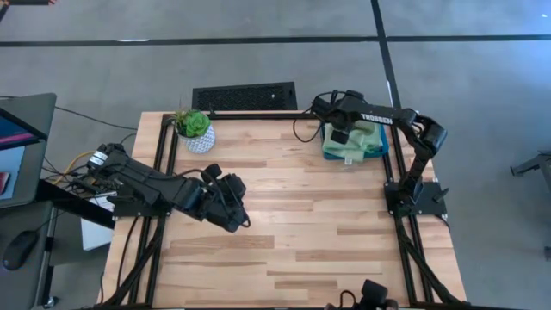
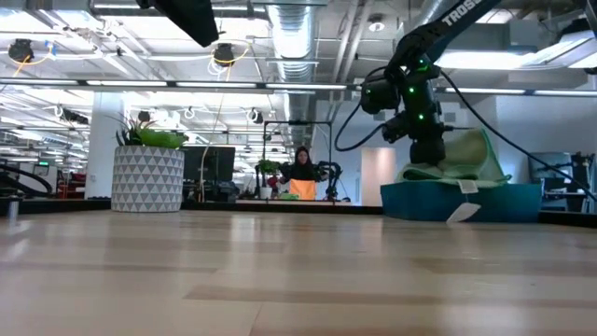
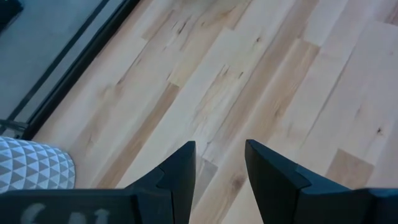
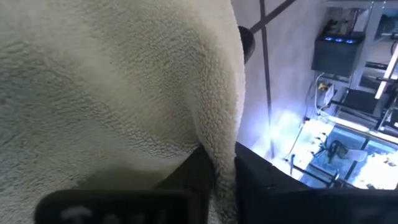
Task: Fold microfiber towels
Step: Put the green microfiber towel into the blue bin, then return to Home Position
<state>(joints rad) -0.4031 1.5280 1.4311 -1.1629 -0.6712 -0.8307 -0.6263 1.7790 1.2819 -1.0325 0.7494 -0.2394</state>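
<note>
A pale green microfiber towel (image 1: 355, 145) lies heaped in the teal tray (image 1: 381, 151) at the table's far right. In the low view it rises in a peak (image 2: 471, 149) above the tray wall (image 2: 494, 201). My right gripper (image 1: 340, 134) stands over the heap's left side, shut on the cloth. In the right wrist view the towel (image 4: 112, 81) fills most of the picture. My left gripper (image 1: 241, 220) hovers open over bare wood at the table's left middle, with nothing between its fingers (image 3: 180, 168). My right gripper pinches a raised ridge of the pale green towel (image 4: 222, 140) between its two fingers. Whether this is an edge or a fold, and how many layers, I cannot tell. The fingers slant down from above. The rest of the towel lies on the tray.
A potted plant in a white patterned pot (image 1: 196, 133) stands at the far left of the table. A black grille (image 1: 244, 96) lies beyond the far edge. The wood between the arms is bare. A person (image 2: 300, 177) shows far off in the room.
</note>
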